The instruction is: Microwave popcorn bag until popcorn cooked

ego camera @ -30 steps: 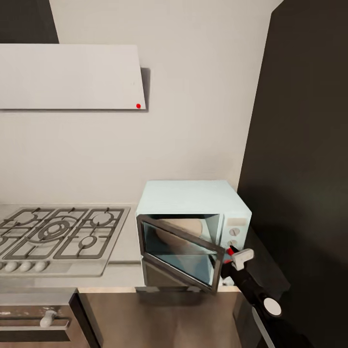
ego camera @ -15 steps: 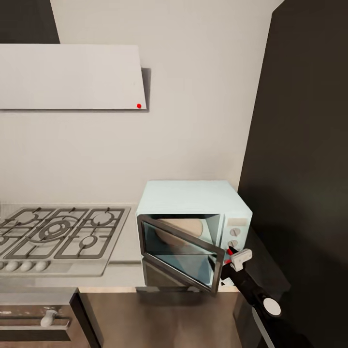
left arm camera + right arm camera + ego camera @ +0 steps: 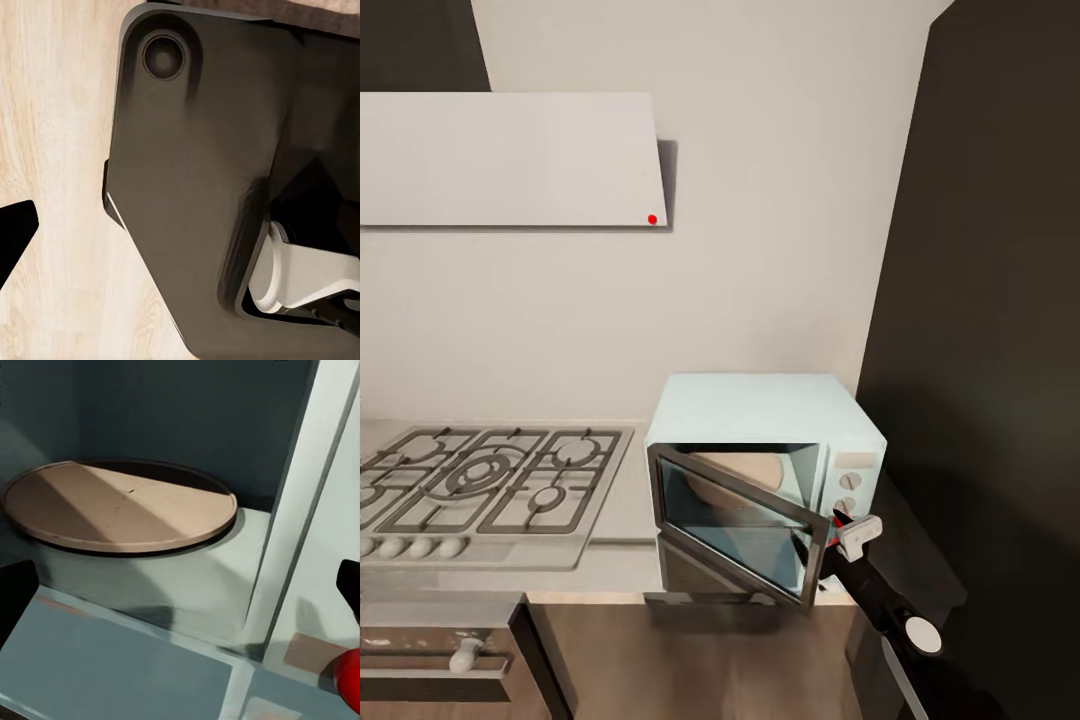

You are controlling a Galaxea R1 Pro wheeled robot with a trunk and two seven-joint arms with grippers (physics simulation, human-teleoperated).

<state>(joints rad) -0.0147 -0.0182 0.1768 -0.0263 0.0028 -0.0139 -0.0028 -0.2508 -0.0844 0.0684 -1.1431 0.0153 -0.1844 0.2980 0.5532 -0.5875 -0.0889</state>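
The pale blue microwave [image 3: 760, 410] stands on the grey countertop [image 3: 615, 525] with its dark glass door [image 3: 740, 520] swung partly open. My right gripper [image 3: 850, 532] is at the door's free edge, just below the control knobs. In the right wrist view this gripper [image 3: 184, 600] is open, its dark fingertips [image 3: 15, 600] far apart, and it faces the microwave's cavity, where the tan turntable [image 3: 120, 506] lies bare. The popcorn bag and the popcorn are out of view. My left gripper [image 3: 180, 232] hangs over the wooden floor [image 3: 60, 150], one fingertip [image 3: 13, 232] at the picture's edge.
A gas hob [image 3: 490, 480] lies left of the microwave under a white hood [image 3: 510, 160]. A tall dark cabinet [image 3: 990, 350] closes off the right side. An oven front with a knob [image 3: 460, 655] sits below the hob. My dark base [image 3: 210, 150] shows beside the left gripper.
The whole picture has slid slightly to the right, so the camera moved. The door's angle and the right gripper's place at its edge look unchanged.
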